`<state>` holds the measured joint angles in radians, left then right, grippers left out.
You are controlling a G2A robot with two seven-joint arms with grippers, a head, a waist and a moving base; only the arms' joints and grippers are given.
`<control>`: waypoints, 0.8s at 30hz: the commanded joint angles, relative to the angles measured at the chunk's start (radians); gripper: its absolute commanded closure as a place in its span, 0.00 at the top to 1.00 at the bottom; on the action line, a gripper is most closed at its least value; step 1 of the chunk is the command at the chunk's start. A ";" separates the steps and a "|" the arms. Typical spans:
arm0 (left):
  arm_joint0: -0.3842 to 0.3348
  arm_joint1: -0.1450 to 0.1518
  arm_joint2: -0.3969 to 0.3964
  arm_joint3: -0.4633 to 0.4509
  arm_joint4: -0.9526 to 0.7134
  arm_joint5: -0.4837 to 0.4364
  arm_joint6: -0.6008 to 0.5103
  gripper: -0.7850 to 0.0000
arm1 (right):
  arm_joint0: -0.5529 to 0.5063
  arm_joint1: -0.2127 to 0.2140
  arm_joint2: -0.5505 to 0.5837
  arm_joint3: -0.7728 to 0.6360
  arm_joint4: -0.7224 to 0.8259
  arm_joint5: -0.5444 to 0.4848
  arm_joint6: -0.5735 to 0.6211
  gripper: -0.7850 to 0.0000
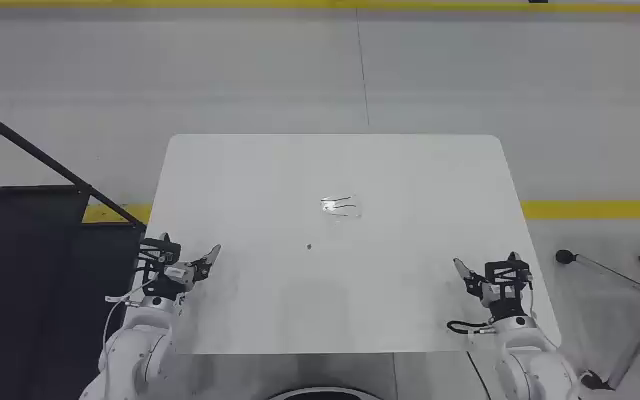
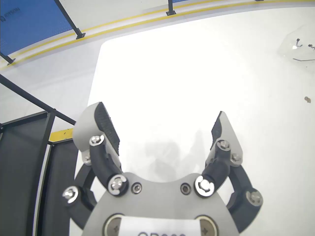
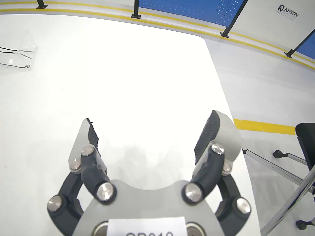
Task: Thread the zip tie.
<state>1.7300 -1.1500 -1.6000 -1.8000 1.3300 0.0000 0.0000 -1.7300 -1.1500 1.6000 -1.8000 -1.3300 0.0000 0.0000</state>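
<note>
1. Table (image 1: 260, 300): one, white, with rounded corners. All positions below are given relative to it.

2. Grippers: two.
- The left gripper (image 1: 208, 260) (image 2: 160, 109) hangs over the table's near left corner, jaws spread wide and released, with nothing between the ribbed black pads (image 2: 108, 126).
- The right gripper (image 1: 466, 278) (image 3: 150, 116) hangs over the table's near right corner, likewise spread and holding nothing.
- Each gripper body carries one white label (image 3: 147, 227). Its print is cut off at the edge and cannot be read.

3. Clear plastic wrapper (image 1: 340, 206) (image 2: 289, 47) (image 3: 23, 50): one, lying near the table's centre, slightly toward the far edge.

4. Zip tie (image 2: 304, 60) (image 3: 17, 66): thin black strands lying at the wrapper. At least two strands show, but the exact count cannot be told. They are well apart from both grippers, about midway between them.

5. Dark speck (image 1: 308, 246) (image 2: 307, 99): one, on the table surface, just nearer than the wrapper.
</note>
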 commanded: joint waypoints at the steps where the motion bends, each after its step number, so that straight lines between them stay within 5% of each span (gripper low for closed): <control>1: 0.000 0.000 0.000 0.000 0.000 0.000 0.000 1.00 | 0.000 0.000 0.000 0.000 0.000 0.000 0.000 1.00; 24: -0.040 -0.006 0.017 -0.003 -0.073 -0.009 -0.039 1.00 | 0.000 0.000 0.000 0.000 0.000 0.000 0.000 1.00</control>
<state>1.7012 -1.1549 -1.5869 -1.8012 1.2788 -0.0078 -0.0281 -1.7300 -1.1500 1.6000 -1.8000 -1.3300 0.0000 0.0000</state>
